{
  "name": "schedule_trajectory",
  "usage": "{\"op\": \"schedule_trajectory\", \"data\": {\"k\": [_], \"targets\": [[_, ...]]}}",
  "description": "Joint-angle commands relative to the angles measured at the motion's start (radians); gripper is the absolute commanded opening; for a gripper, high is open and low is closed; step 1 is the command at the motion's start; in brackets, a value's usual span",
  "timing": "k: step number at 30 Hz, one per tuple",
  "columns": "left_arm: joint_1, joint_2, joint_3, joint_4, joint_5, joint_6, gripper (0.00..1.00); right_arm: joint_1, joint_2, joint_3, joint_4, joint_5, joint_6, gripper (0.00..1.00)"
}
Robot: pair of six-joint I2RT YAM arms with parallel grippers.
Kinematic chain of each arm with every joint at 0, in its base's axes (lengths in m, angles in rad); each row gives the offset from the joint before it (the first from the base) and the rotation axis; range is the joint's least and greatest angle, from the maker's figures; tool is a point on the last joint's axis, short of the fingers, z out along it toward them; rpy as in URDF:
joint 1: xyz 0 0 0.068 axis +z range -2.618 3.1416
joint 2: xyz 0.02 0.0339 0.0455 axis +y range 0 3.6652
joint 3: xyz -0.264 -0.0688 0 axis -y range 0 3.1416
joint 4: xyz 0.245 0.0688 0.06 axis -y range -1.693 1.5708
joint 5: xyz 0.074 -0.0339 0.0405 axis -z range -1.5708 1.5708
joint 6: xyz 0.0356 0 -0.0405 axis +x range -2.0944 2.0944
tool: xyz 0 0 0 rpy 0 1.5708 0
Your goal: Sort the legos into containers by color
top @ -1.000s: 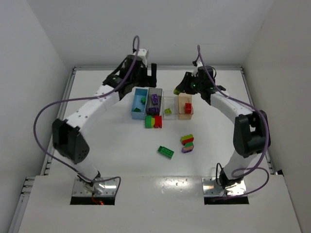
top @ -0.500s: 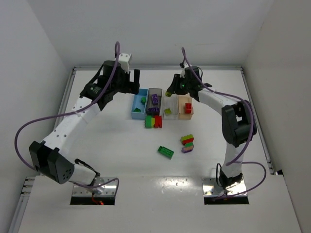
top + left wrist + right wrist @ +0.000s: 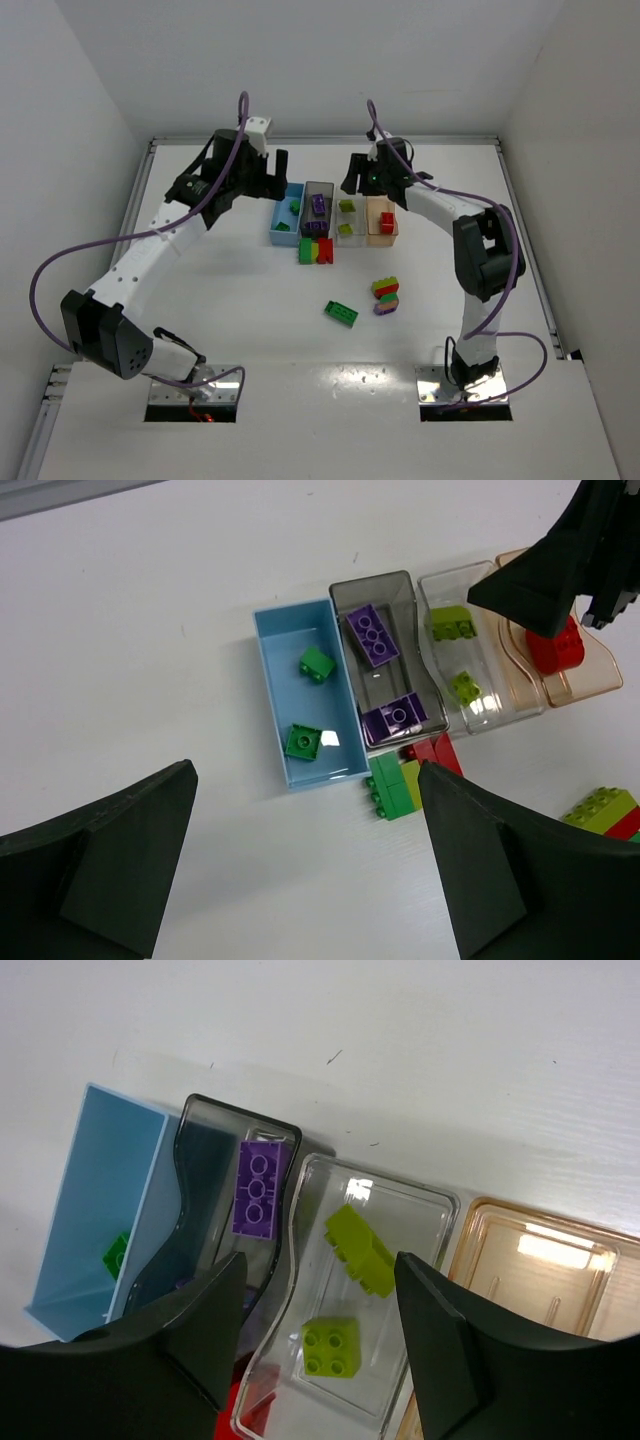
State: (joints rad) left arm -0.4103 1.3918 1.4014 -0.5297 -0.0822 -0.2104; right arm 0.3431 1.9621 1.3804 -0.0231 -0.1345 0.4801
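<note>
Since a second ago the right gripper (image 3: pixel 318 1280) has slid left from nearer the tan bin (image 3: pixel 520 1300) to over the clear bin (image 3: pixel 425 1250) and let go. The new lime brick (image 3: pixel 360 1252) now lies in there, tipped over, just behind the other lime brick (image 3: pixel 330 1345). The left arm has also swung back off the bins, out to the left.

So the step I'm on is getting out clean after the drop. The right fingers are spread with nothing pinched, hanging low over the bin walls. I'd keep them apart and lift straight up before turning, otherwise I reckon a fingertip catches a wall and shoves the whole row. Next grab is probably the lone green brick on the open table, with the left arm. The mixed stack looks like several colours stuck together, so it may take both grippers to split.

Pose: the right arm reaches far out, elbow kinked to the right, wrist folded back left and pointing down at the clear bin. The left arm is stretched long, left gripper (image 3: pixel 305 810) hovering high by the blue bin (image 3: pixel 275 680), fingers wide apart, empty. Green and purple already sit in the blue and grey bin (image 3: pixel 388 680). A green-and-red clump (image 3: pixel 315 250) sits right against the front of the row, and one green brick (image 3: pixel 341 313) lies well apart
</note>
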Motion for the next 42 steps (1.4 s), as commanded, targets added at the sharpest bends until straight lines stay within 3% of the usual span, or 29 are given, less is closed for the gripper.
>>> {"op": "schedule_trajectory", "data": {"k": [1,4,7,9,18,23,30,42], "targets": [[0.011,-0.034,-0.019,0.031,0.056,0.002,1.0,0.008,-0.048,0.025,0.043,-0.022,-0.031,0.62],[0.011,-0.083,-0.082,0.045,0.195,0.063,1.0,0.008,-0.095,0.006,0.052,-0.068,-0.041,0.62],[-0.008,-0.187,-0.197,0.077,0.474,0.187,1.0,0.017,-0.204,-0.02,0.037,-0.123,-0.054,0.62],[-0.076,-0.22,-0.292,0.06,0.56,0.279,1.0,0.005,-0.27,-0.064,0.008,-0.146,-0.078,0.63],[-0.332,-0.189,-0.469,0.005,0.552,0.581,0.9,-0.117,-0.643,-0.34,-0.267,-0.166,-0.323,0.63],[-0.45,-0.111,-0.499,0.057,0.509,0.718,0.74,-0.177,-0.851,-0.538,-0.339,-0.136,-0.406,0.63],[-0.551,0.051,-0.415,0.091,0.452,0.848,0.7,-0.289,-0.953,-0.642,-0.382,-0.169,-0.428,0.62],[-0.571,0.226,-0.259,0.056,0.562,0.941,0.65,-0.372,-0.941,-0.635,-0.402,-0.232,-0.428,0.62]]}}
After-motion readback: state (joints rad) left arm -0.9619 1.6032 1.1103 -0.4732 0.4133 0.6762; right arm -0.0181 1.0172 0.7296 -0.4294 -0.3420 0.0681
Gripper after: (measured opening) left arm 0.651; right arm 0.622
